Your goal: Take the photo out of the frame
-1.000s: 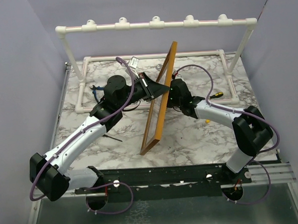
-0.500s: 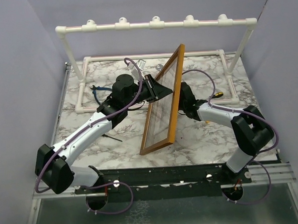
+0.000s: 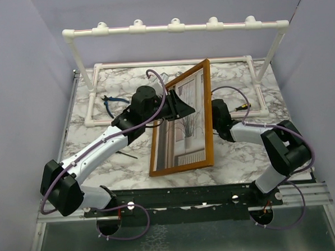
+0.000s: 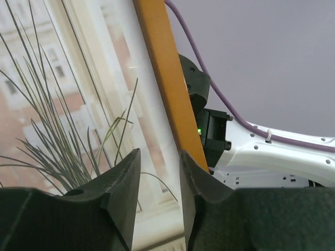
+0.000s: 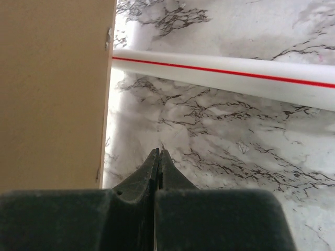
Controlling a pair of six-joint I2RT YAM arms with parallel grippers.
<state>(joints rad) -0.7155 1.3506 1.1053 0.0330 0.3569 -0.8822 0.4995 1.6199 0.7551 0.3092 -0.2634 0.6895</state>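
Photo (image 3: 182,144) sits in the frame (image 3: 208,112), behind its glass. You have the frame standing on a long side mid-counter (image 3: 236,150), long axis level. Half a second ago it was nearly edge-on; now the glass faces lower left. Left hand (image 4: 159,152) is slightly parted and empty at the glass. Right hand (image 5: 158,157) is pinched closed and empty beside the back.

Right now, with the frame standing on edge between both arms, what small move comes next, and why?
Probably tip the frame glass-up. The open left claw is at its glass front, the shut, empty right claw beside its brown back; the frame is already leaning that way.
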